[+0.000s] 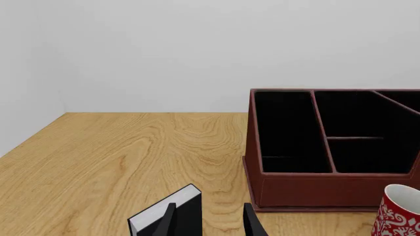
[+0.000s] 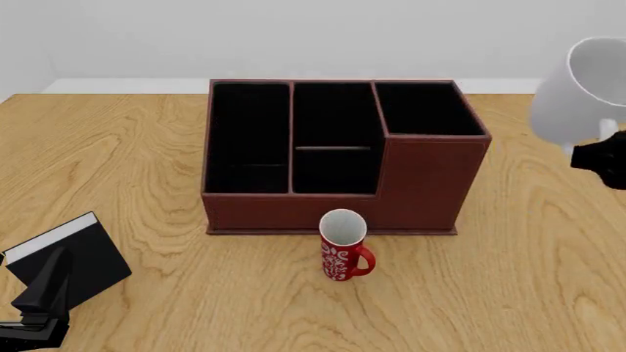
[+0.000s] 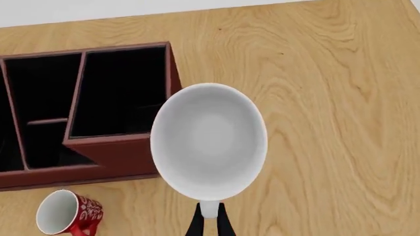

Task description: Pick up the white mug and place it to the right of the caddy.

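The white mug (image 2: 575,92) hangs in the air, tilted, above the table to the right of the caddy (image 2: 430,183). My right gripper (image 2: 599,152) is shut on its handle. In the right wrist view the mug's open mouth (image 3: 208,142) faces the camera, and the fingers (image 3: 208,222) pinch the handle below it, with the caddy's taller end (image 3: 118,152) beside it. My left gripper (image 2: 41,297) is open and empty at the near left. Its fingers show in the left wrist view (image 1: 211,222), with the caddy (image 1: 315,189) ahead.
A red patterned mug (image 2: 342,253) stands upright just in front of the caddy; it also shows in both wrist views (image 1: 398,214) (image 3: 69,214). A small black book-like box with a white edge (image 2: 73,260) lies by the left gripper (image 1: 167,211).
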